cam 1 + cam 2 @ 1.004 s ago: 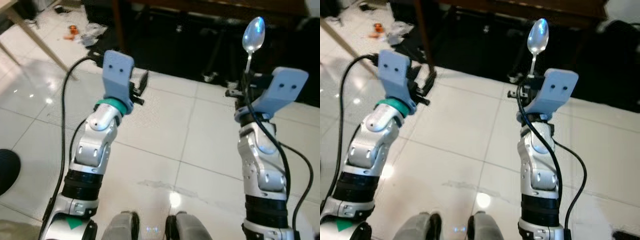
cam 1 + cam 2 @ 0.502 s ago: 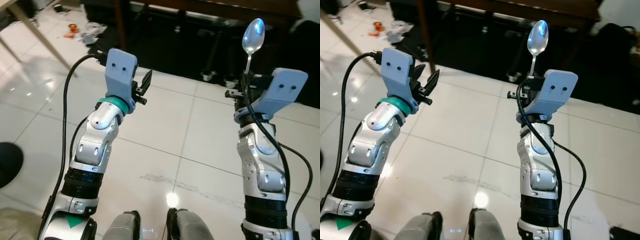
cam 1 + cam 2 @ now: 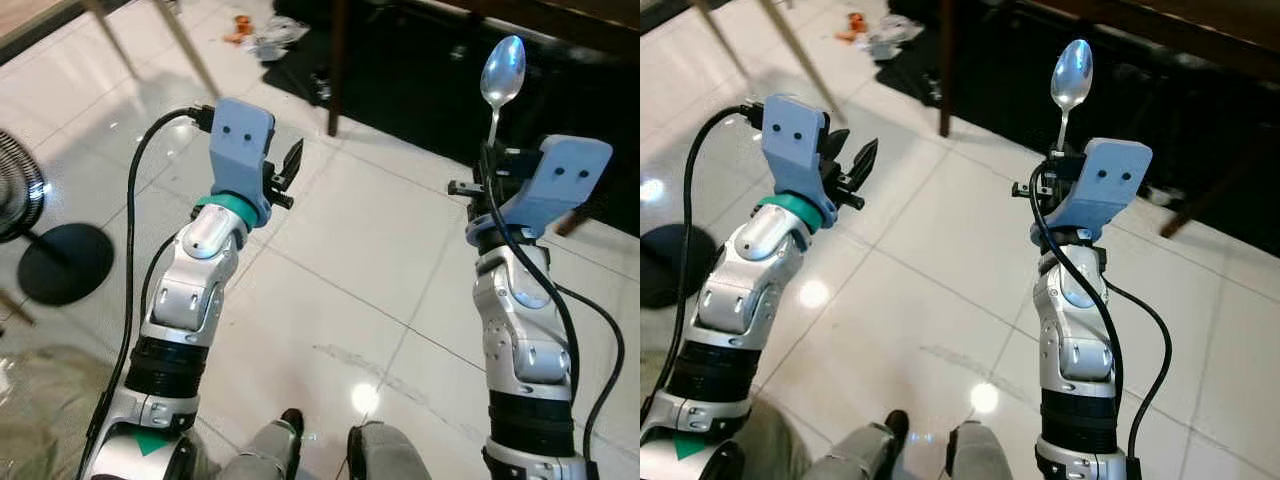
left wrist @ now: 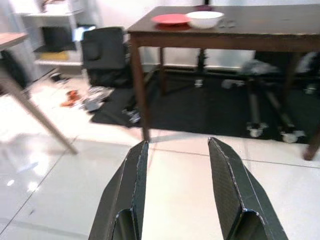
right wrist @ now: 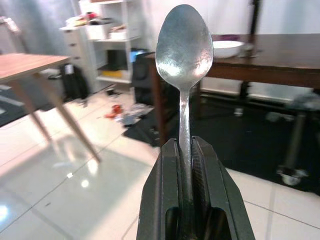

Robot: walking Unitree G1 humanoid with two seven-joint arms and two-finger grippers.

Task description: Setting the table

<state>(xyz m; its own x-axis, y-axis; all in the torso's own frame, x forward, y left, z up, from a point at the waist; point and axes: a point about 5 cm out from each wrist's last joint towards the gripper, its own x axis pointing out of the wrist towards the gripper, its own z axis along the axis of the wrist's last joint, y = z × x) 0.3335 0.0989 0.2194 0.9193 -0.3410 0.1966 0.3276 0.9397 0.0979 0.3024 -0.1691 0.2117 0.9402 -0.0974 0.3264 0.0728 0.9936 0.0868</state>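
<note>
Right tool [image 5: 189, 150]: mine, clenched on a spoon [image 5: 184, 47], handle pinched between the fingers, bowl upright above them. Left tool [image 4: 177, 175]: mine, released, fingers spread, carrying nothing. Ahead: dark tabletop [image 4: 280, 27] bearing a red plate [image 4: 171, 19] and white bowl [image 4: 204, 19] near its corner, well apart from me across the tiled floor [image 3: 350, 260]. Step in hand, I judge: carrying the spoon over. Next move calls for closing in and laying it beside the plate

Shiny metal spoon [image 5: 184, 60] stands upright, bowl up, handle clamped in right pincer [image 5: 189, 150].
</note>
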